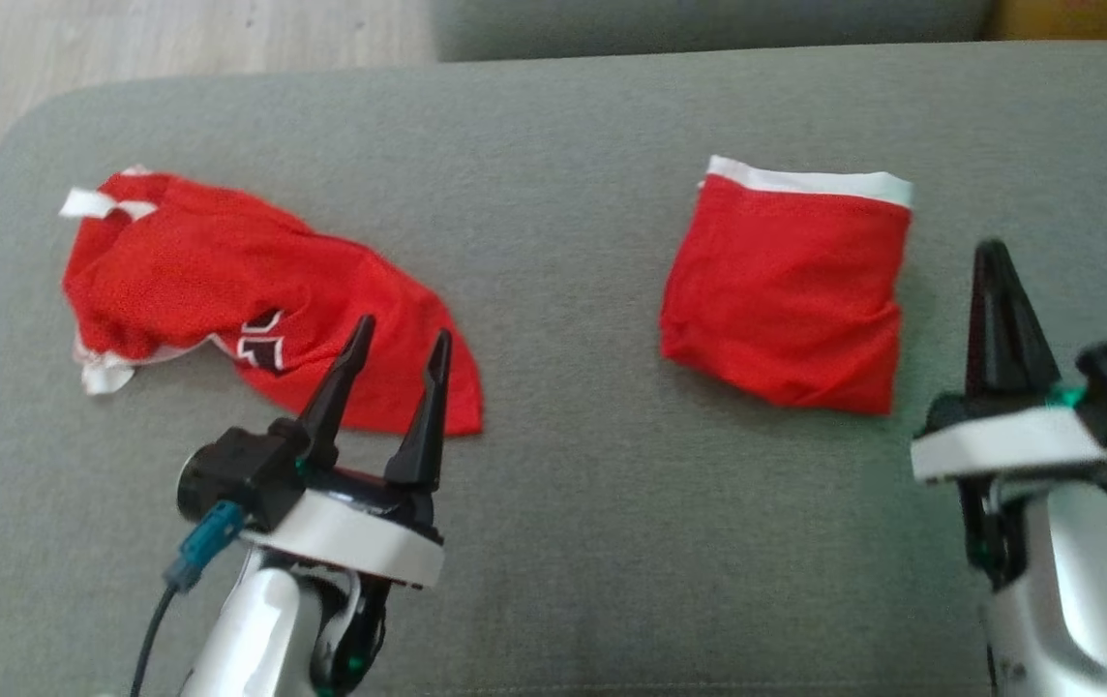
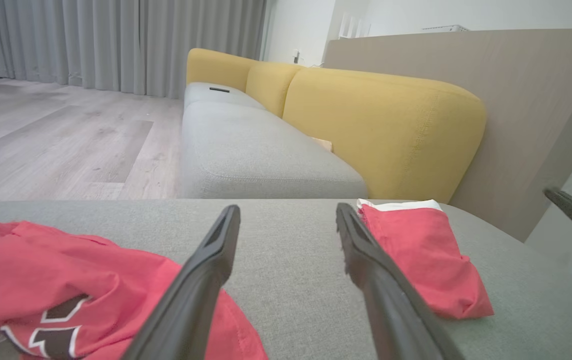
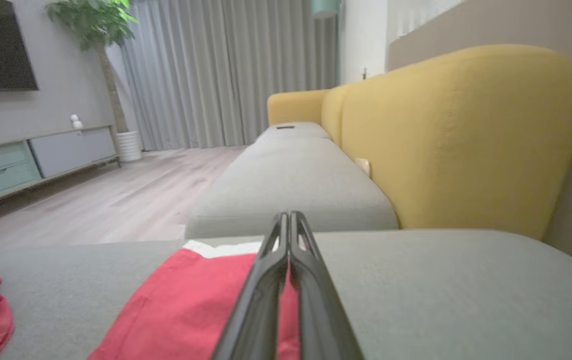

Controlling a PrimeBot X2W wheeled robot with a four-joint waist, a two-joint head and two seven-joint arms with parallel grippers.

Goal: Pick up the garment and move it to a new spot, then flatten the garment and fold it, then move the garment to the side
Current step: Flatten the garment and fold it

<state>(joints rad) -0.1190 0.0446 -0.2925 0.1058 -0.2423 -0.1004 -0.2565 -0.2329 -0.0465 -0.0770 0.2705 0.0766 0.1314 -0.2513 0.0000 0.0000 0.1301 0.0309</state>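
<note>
Left claw (image 1: 403, 332) fingers apart above crumpled red mesh jersey (image 1: 224, 281); right claw (image 1: 991, 257) fingers pressed together beside folded red garment (image 1: 786, 290).

The crumpled jersey (image 1: 254, 300) near the cushion's (image 1: 553, 116) left edge is bright red, with white trim and a black emblem outlined in white. The folded garment (image 1: 786, 300) toward the right edge is the same red, plain, with a white band along its far side. The cushion is a heathered grey. The left gripper (image 1: 397, 353) and right gripper (image 1: 992, 257) have black fingers (image 1: 336, 392) over white collars and silver forearms; a teal connector (image 1: 200, 552) hangs beside the left one. The sofa (image 2: 386, 125) has a mustard-yellow back and grey seat, the floor (image 2: 66, 135) is pale wood grain, and the curtains (image 3: 216, 75) are grey.
</note>
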